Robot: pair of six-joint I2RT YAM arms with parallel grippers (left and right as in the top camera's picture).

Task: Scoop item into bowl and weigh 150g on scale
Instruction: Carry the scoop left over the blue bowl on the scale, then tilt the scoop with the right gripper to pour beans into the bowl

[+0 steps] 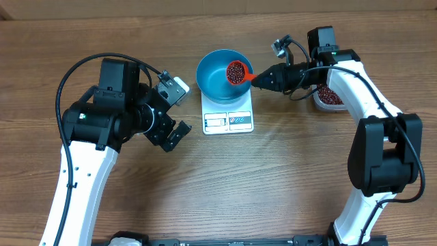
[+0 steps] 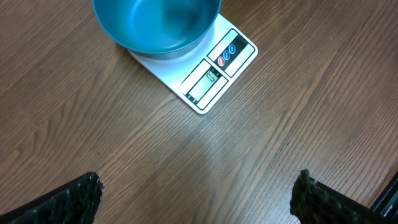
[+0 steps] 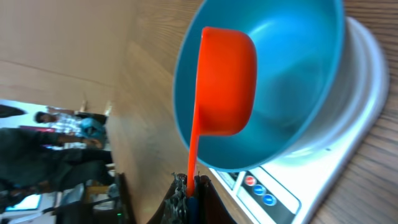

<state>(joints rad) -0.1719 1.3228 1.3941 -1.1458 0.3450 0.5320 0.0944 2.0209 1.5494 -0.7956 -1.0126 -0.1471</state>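
Closest beneath the overhead camera rise the two arms, and between them the right gripper [image 1: 265, 79] is clamped tight on an orange scoop [image 1: 237, 71]. Its cup, heaped with beans [image 1: 235, 69], hangs level over the right side of the bowl [image 1: 213, 83]. That bowl sits on the scale [image 1: 229, 121] with no beans showing inside it; the rest lie in a clear tub [image 1: 329, 96] partly hidden by the right arm. The left gripper [image 1: 179, 109] sits just left of the scale, jaws spread wide and holding nothing. From the left wrist, its fingertips [image 2: 71, 199] frame bare table [image 2: 124, 143], and the scale's display faces them, its digits too small to read. From the right wrist, a thin handle [image 3: 193, 143] runs from the shut jaws up to the cup, whose orange back hides the load, well inside the blue rim. The step in hand looks like tipping: a slow wrist roll, cup low and toward the bowl's middle, should keep beans from bouncing out or nudging the bowl. Open table lies in front and to the left, while the tub and near rim crowd the retreat.
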